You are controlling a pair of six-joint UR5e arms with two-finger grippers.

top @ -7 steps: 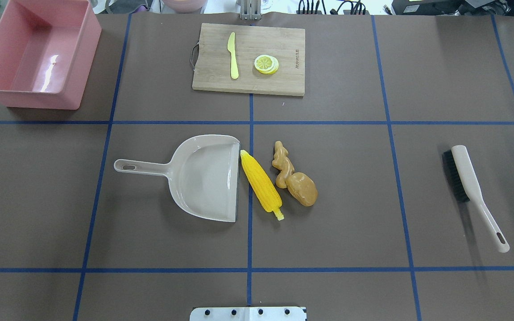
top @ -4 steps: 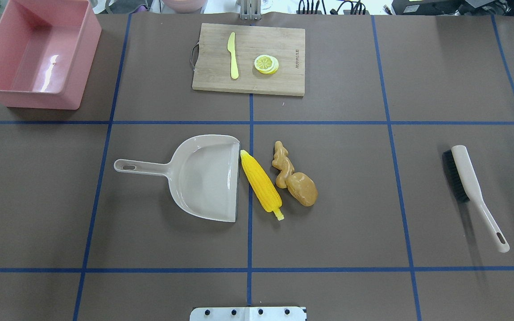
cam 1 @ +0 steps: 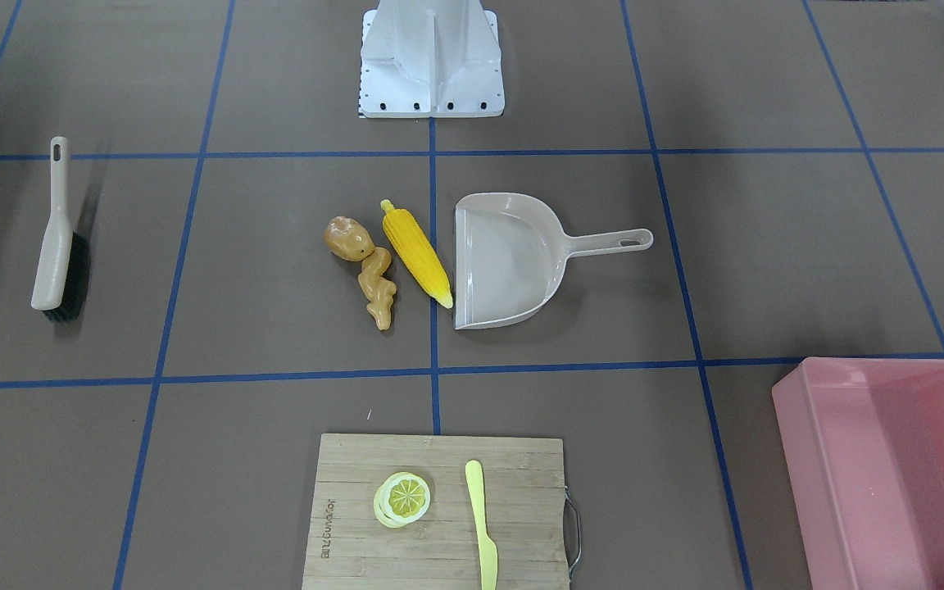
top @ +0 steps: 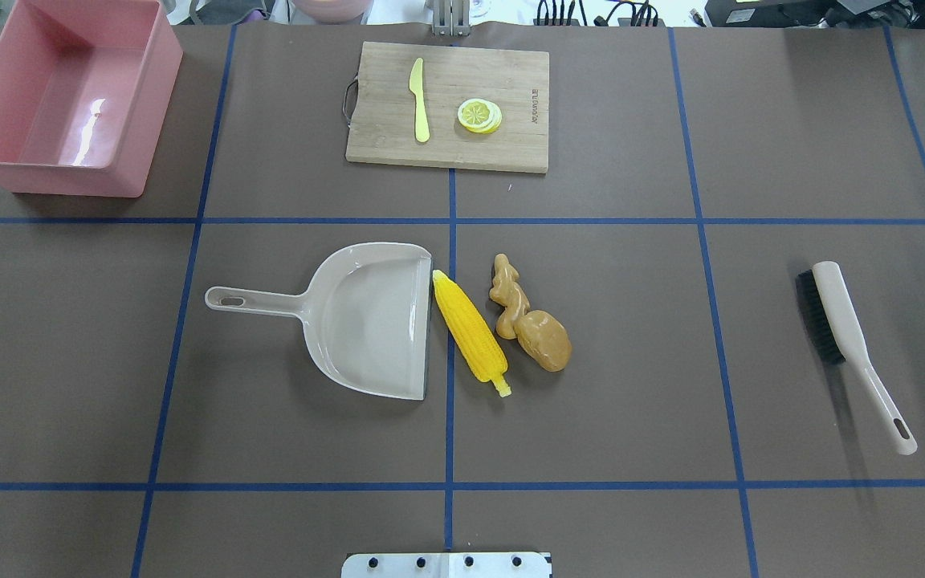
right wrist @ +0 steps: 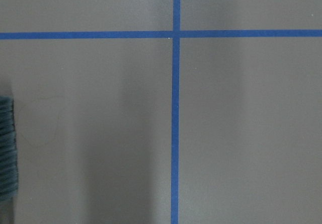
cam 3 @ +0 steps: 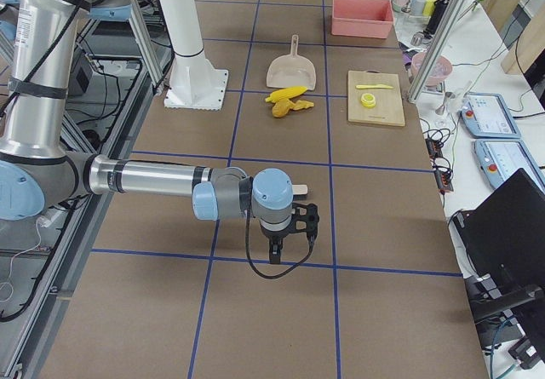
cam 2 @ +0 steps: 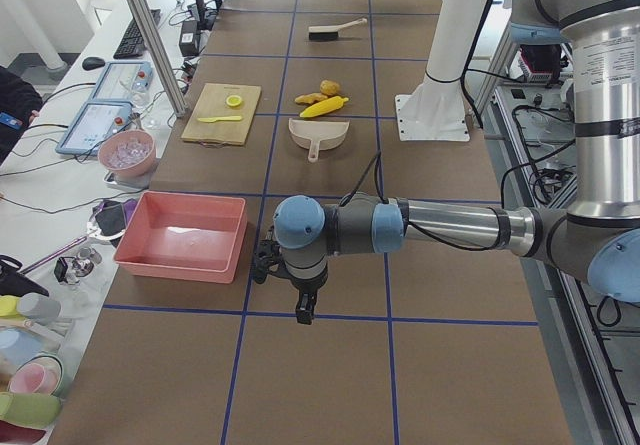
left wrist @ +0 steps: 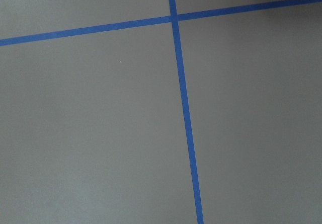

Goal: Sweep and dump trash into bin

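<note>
Corn just beside dustpan lip; bin at far L corner.

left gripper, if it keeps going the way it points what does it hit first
The left gripper points straight down, so it would likely meet the bare table first, near a crossing of blue tape lines; the wrist view shows nothing else beneath it.

Brown table, blue tape grid, cluttered white side desk alongside.

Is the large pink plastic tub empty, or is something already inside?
Empty. The large pink rectangular plastic tub shows only its bare, shiny floor in the overhead view.
</note>
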